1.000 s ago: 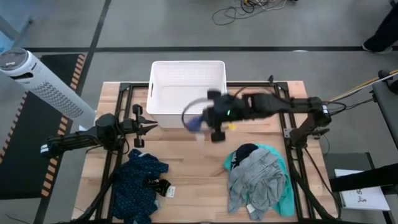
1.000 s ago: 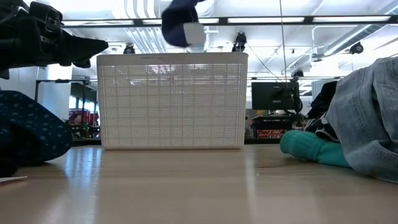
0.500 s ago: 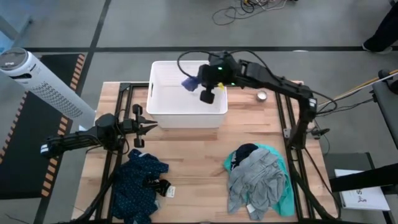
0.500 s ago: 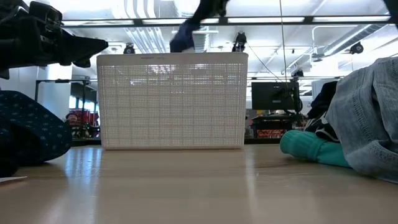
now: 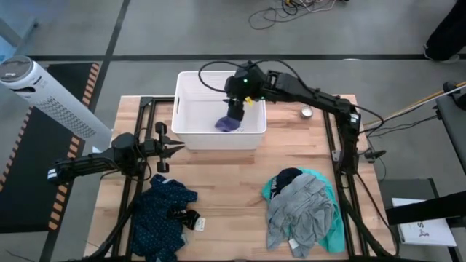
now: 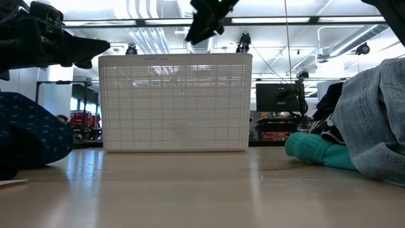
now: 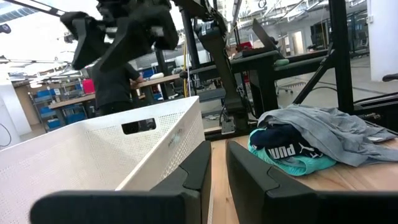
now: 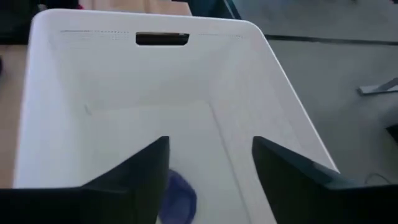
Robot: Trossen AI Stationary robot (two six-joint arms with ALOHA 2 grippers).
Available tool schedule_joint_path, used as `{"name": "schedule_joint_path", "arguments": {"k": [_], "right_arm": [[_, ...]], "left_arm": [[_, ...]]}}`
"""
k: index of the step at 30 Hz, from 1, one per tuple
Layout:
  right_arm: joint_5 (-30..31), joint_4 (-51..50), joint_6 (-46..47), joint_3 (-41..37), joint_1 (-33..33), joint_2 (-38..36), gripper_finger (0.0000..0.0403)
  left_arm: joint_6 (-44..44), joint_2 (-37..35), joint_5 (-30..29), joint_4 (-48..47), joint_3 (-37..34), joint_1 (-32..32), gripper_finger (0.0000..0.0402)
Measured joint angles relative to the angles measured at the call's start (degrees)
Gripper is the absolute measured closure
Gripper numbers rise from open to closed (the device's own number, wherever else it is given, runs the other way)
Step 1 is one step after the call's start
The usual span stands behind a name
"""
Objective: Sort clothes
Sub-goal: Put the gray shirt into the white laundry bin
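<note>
One blue-purple piece (image 5: 227, 124) lies inside the white basket (image 5: 191, 78) beneath the spread, empty right gripper (image 5: 236, 110); the left gripper (image 5: 177, 148), fingers nearly together, waits near-left of it.

Seen from above, the white perforated plastic basket (image 5: 191, 132) stands at the upper middle of the pale wooden table (image 5: 233, 175), its open top partly covered by the right gripper (image 5: 236, 110), which hangs over it with fingers spread above a small blue-purple cloth piece (image 5: 226, 125) on the basket floor. The rest of the basket floor is bare. The left gripper (image 5: 175, 149) sits at mid-left, just beside the basket's lower left corner. A dark navy patterned garment (image 5: 162, 209) fills the lower left, and a heap of grey and teal garments (image 5: 302, 211) the lower right. Between these two piles runs a bare strip of wood, open up to the basket's near wall
</note>
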Motion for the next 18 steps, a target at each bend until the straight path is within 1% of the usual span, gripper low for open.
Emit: {"name": "schedule_joint_path", "arguments": {"k": [2,4,8,11,12,13,16,18], "right_arm": [[-0.1,-6.2,0.1,3.5,0.5,-0.6,0.0173],[-0.1,-15.5,0.1,7.5,1.3,-1.1,0.018],[-0.1,-32.8,2.3,13.4,4.6,-1.3,0.022],[-0.4,-40.9,4.4,12.9,8.5,-2.9,0.0251],[-0.6,-42.5,6.0,12.6,10.0,-3.4,0.026],[-0.8,-42.0,8.1,11.8,11.6,-3.9,0.0268],[-5.4,-42.3,11.9,7.6,16.4,-7.2,0.0285],[-5.5,-41.6,15.3,4.8,19.8,-9.4,0.0289]], "left_arm": [[0.0,0.0,0.0,0.0,0.0,0.0,0.0364],[0.0,0.0,0.0,-0.1,0.0,0.0,0.0364],[0.0,0.0,0.0,-0.1,0.0,0.0,0.0364],[0.0,0.0,0.0,-0.1,0.0,0.0,0.0364],[0.0,0.0,0.0,-0.1,0.0,0.0,0.0364],[0.0,0.0,0.0,-0.1,0.0,0.0,0.0364],[0.0,0.2,0.0,-0.3,0.0,0.0,0.0364],[0.0,0.5,0.0,-0.4,0.0,0.0,0.0364]]}}
